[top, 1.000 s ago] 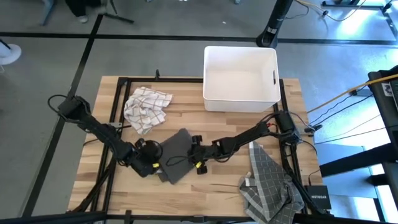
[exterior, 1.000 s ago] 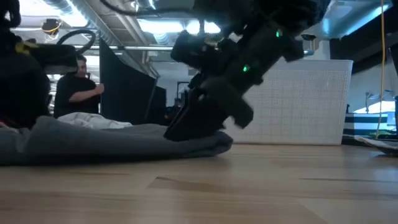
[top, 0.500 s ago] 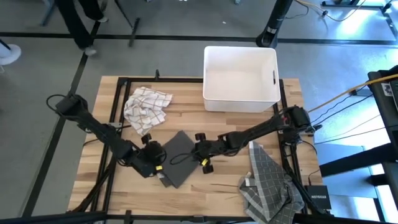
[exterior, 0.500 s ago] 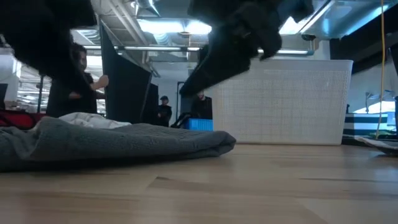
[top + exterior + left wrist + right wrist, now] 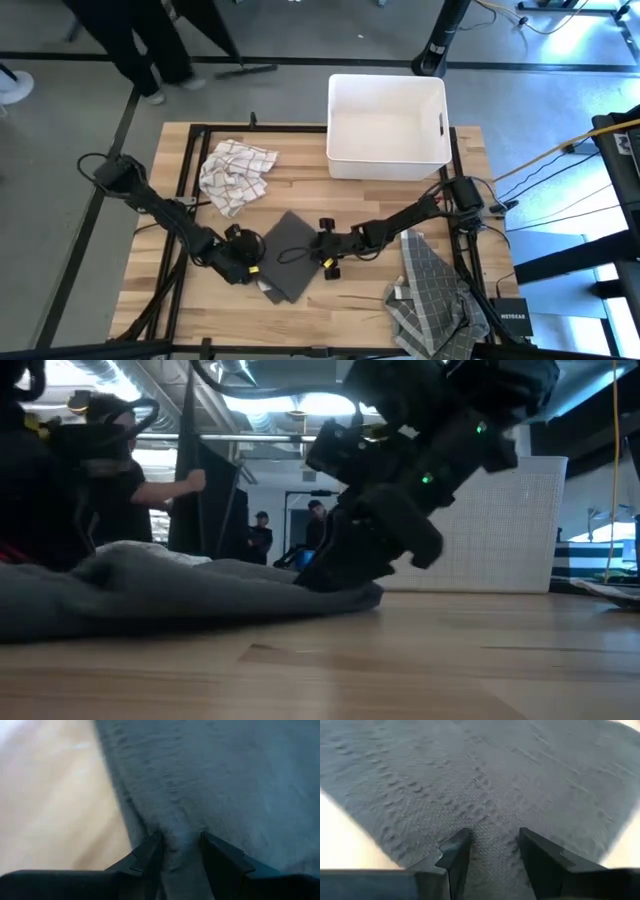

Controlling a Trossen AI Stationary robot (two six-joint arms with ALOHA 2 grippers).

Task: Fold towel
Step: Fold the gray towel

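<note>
Grey terry cloth is lying flat between the two grippers near the middle of the table (image 5: 380,300): the towel (image 5: 285,250), a folded dark rectangle. The left gripper (image 5: 258,272) is sitting at the towel's near-left edge, its fingers (image 5: 145,857) pinching a small ridge of the fabric between them. The right gripper (image 5: 318,252) is pressing down on the opposite edge, its fingers (image 5: 455,852) parted a little with the pile bunched between them; whether they are actually clamping it, I cannot tell. Behind the left gripper a checked cloth (image 5: 236,172) is lying crumpled. Beyond the right gripper a white bin (image 5: 388,126) is standing at the table's far edge. In front of the right arm, a grey gridded cloth (image 5: 432,290) is hanging off the table's corner.
</note>
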